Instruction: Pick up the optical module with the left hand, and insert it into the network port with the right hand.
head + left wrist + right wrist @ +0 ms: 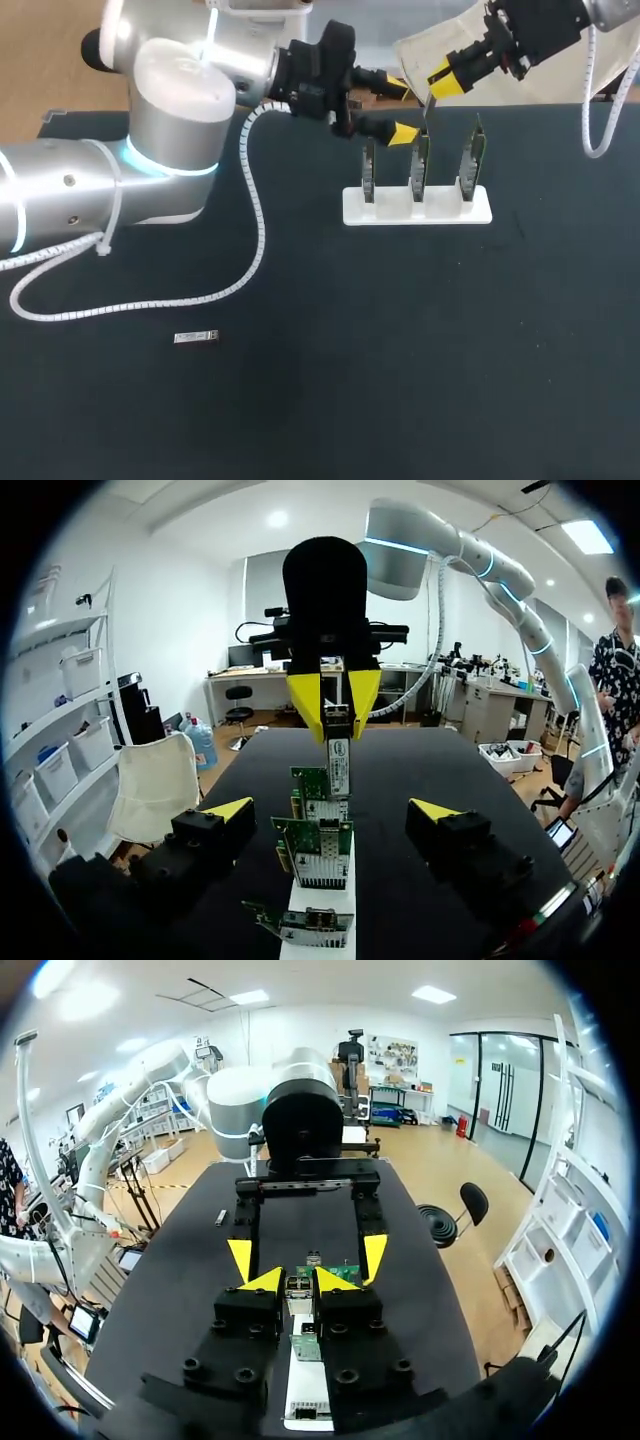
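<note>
Right fingers (308,692) clenched on optical module (338,752), held upright over the network cards (420,165). Left fingers (228,810) released, flanking the white stand (440,210) on the table (400,350).

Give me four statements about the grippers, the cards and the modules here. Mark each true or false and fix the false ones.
1. The right gripper holds a module over the cards. True.
2. The left gripper is shut on a module. False: it is open and holds nothing.
3. The white stand holds three cards, set upright in a row. True.
4. A second module leans against the stand. False: it lies flat on the table, well away from the stand, on the left arm's side.
</note>
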Robot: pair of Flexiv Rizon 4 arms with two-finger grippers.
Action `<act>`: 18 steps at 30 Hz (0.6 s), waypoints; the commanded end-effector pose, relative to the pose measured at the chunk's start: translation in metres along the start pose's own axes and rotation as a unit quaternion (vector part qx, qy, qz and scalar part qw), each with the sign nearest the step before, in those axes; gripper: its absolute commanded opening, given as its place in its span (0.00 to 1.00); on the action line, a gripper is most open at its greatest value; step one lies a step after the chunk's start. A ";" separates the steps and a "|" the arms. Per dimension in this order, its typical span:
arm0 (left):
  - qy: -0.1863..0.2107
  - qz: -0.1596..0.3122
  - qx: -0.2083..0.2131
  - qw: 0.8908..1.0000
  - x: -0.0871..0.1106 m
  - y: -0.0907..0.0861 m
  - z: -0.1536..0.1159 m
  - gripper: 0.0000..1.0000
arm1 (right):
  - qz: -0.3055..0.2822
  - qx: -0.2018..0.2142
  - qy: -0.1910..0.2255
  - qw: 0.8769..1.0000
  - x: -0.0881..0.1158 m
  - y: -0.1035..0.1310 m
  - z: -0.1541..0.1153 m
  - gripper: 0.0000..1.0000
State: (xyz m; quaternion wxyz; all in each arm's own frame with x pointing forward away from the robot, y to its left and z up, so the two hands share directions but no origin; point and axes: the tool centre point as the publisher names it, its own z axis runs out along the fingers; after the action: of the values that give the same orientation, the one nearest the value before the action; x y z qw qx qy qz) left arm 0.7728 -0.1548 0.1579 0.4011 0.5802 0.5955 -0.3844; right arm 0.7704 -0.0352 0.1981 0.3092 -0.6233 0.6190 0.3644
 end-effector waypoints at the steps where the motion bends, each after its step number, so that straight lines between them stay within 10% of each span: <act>1: 0.017 0.000 0.000 1.000 0.001 -0.003 -0.003 1.00 | -0.002 0.000 -0.001 1.000 0.000 0.000 0.000 0.00; 18: 0.073 -0.009 0.016 0.997 0.007 -0.001 0.003 1.00 | 0.000 0.002 -0.002 1.000 0.002 -0.002 -0.001 0.00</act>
State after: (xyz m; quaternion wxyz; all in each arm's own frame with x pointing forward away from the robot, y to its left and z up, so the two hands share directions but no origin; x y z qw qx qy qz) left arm 0.7689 -0.1541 0.1510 0.3483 0.6057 0.6219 -0.3536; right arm 0.7720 -0.0370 0.1975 0.3108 -0.6213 0.6204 0.3641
